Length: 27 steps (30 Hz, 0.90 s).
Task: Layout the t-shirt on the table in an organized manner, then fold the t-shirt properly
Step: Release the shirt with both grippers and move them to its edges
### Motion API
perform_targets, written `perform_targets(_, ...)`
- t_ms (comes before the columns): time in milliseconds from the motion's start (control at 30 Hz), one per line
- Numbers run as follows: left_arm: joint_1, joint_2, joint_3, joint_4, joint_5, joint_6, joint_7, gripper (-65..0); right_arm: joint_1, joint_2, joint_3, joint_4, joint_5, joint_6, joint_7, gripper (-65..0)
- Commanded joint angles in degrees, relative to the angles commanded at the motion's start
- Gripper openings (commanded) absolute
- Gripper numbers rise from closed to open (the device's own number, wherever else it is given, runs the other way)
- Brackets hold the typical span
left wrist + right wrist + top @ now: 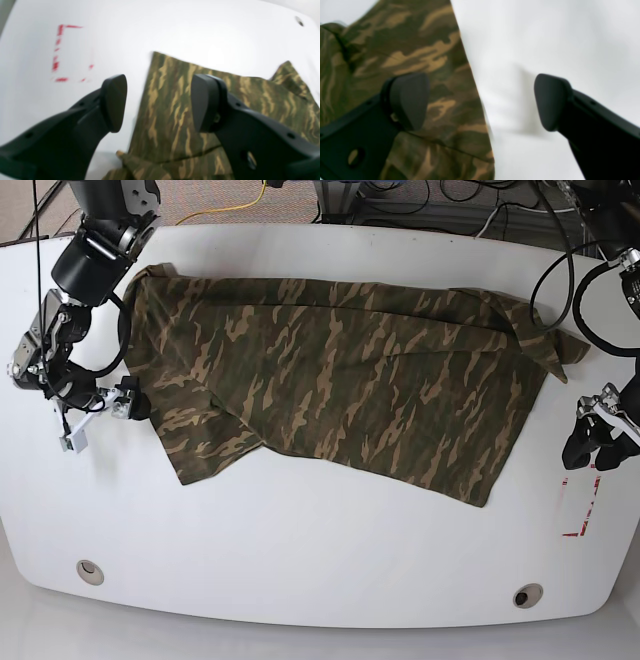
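The camouflage t-shirt [340, 370] lies spread across the back half of the white table [320, 550], with a sleeve bunched at the right end and a folded corner at the left front. My left gripper [590, 452] hangs open beside the shirt's right edge. In the left wrist view that left gripper [160, 105] frames the t-shirt [175, 112] with nothing held. My right gripper [130, 405] is at the shirt's left edge. In the right wrist view the right gripper [480, 102] is open, one finger over the t-shirt [420, 45], the other over bare table [545, 37].
A red tape outline [585, 515] marks the table near the front right, and shows as red tape [60, 50] in the left wrist view. Two grommet holes [90, 570] [527, 595] sit near the front edge. Cables run behind the table.
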Motion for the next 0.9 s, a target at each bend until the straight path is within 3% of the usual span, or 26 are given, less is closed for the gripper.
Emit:
perform_targets(300, -3.2, 0.4, -0.3, -6.4, 0.0, 0.2, -0.2, -26.8, -1.5, -2.0, 0.0, -3.3, 0.1, 0.00, 0.0, 0.0)
perform_targets(600, -4.5, 0.5, 0.3, -13.1, -0.1, 7.6, -0.4, -26.8, -1.8, -6.5, -0.1, -1.9, 0.1, 0.00, -3.1, 0.0)
perform_targets(900, -6.0, 3.3, 0.4, -14.9, 0.0, 7.8, -0.4, -26.8, -1.8, -8.3, -0.1, 0.0, 0.1, 0.00, -3.3, -2.5)
